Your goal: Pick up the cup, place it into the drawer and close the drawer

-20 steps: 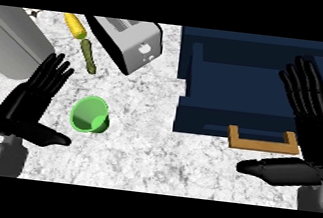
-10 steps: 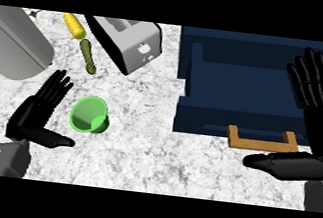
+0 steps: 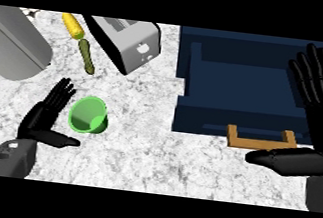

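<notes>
Left hand (image 3: pixel 44 120) low at the view's left, fingers straight and spread, thumb stuck out toward the middle, holding nothing. Its fingertips sit just beside the cup's left rim; contact can't be made out. Grey forearm runs off the lower left edge.

Right hand (image 3: pixel 321 119) at the view's right edge, also flat and spread, fingers pointing up the frame, thumb lying across low and pointing left. Nothing in it. It hangs over the drawer's right side and hides that wall. Thumb is just beside the handle's right end.

Cup (image 3: pixel 89 115) green, upright on the counter (image 3: pixel 151 160), mouth toward the view, inside visible. It stands left of the drawer, well apart from it, nearer to the left hand than to anything else.

Counter is white-grey marble.

Drawer (image 3: pixel 243 70) dark blue, pulled open, fills the upper right. Inside floor visible, nothing seen in it. Front panel faces the lower edge, with a wooden U-shaped handle (image 3: pixel 260 139) on it.

Farther back, left of the drawer: toaster (image 3: pixel 128 42), silver with dark side, set at an angle. Left of it a thin green vegetable (image 3: pixel 87 56) lying on the counter, and beyond that a yellow corn cob (image 3: pixel 73 25), end to end with it, nearly touching. Big grey rounded appliance (image 3: pixel 10 41) at the far left, cut by the edge.
</notes>
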Robot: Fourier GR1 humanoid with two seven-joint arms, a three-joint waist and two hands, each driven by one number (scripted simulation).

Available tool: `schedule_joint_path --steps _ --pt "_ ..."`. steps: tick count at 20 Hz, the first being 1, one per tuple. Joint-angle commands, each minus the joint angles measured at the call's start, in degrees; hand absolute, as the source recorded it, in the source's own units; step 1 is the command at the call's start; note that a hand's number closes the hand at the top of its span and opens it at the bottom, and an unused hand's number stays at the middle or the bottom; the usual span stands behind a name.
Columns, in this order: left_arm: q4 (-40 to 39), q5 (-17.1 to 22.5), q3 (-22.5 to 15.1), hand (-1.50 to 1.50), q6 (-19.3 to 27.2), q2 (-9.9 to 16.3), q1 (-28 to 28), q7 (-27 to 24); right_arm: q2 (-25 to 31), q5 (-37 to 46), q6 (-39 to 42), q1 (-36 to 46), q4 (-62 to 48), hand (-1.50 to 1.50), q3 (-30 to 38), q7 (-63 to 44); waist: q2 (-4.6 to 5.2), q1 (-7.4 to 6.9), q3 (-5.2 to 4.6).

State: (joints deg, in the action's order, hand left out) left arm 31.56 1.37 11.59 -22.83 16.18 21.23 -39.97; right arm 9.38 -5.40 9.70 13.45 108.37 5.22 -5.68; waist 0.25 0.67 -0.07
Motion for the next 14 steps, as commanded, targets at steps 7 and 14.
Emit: schedule_joint_path --steps 7,14 --pt "-19.2 -4.1 1.0 -1.5 0.9 0.8 7.2 -14.6 1.3 -2.1 0.4 2.9 0.4 -1.5 1.8 -2.7 0.31 0.87 -0.13" --pt "-22.2 -4.3 1.7 -1.5 3.2 -0.8 8.7 -16.2 1.6 -3.1 1.4 2.1 0.8 -1.5 1.9 -2.9 0.41 1.24 -0.17"
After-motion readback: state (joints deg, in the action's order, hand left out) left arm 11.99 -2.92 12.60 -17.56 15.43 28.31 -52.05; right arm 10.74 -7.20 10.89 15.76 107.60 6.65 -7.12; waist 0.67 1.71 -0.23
